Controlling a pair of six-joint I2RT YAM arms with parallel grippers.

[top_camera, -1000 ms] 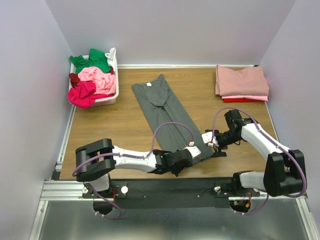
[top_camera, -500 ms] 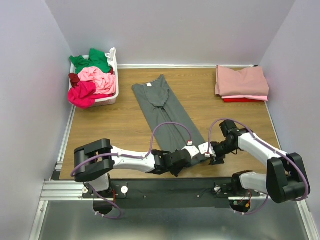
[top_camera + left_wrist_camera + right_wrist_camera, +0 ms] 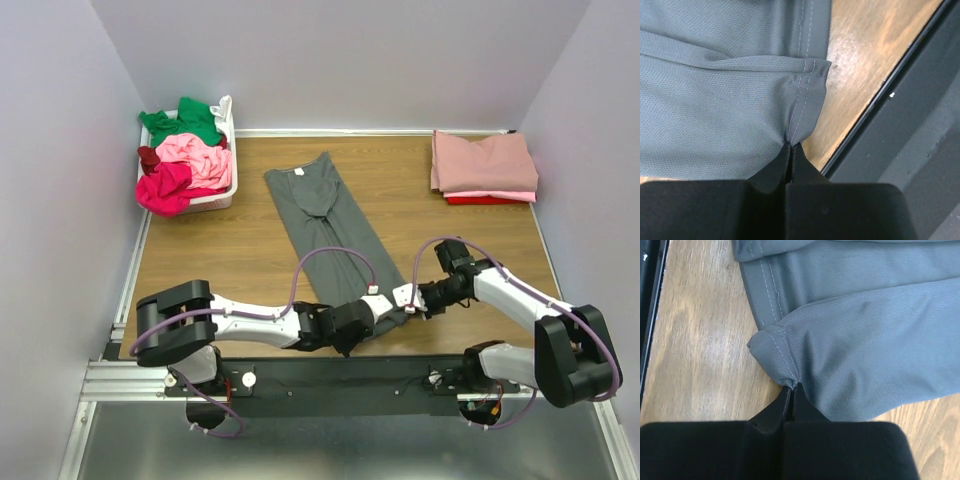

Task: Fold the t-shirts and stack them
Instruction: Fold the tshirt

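Observation:
A dark grey t-shirt (image 3: pixel 325 215) lies folded into a long strip down the middle of the table, collar at the far end. My left gripper (image 3: pixel 791 146) is shut on the hem corner of the grey t-shirt (image 3: pixel 725 100) near the table's front edge. My right gripper (image 3: pixel 792 385) is shut on the other hem corner of the grey t-shirt (image 3: pixel 865 335). From above, both grippers (image 3: pixel 355 318) (image 3: pixel 418 302) meet at the strip's near end. Folded dusty rose, pink and red t-shirts (image 3: pixel 483 165) are stacked at the far right.
A white basket (image 3: pixel 228 150) at the far left holds crumpled green, pink, magenta and maroon shirts (image 3: pixel 183 155). The black front rail (image 3: pixel 900 120) runs just past the left gripper. Bare wood (image 3: pixel 230 250) lies on both sides of the grey strip.
My right gripper moved left to the near hem corner and closed on it. My left arm shifted slightly, still gripping its corner.

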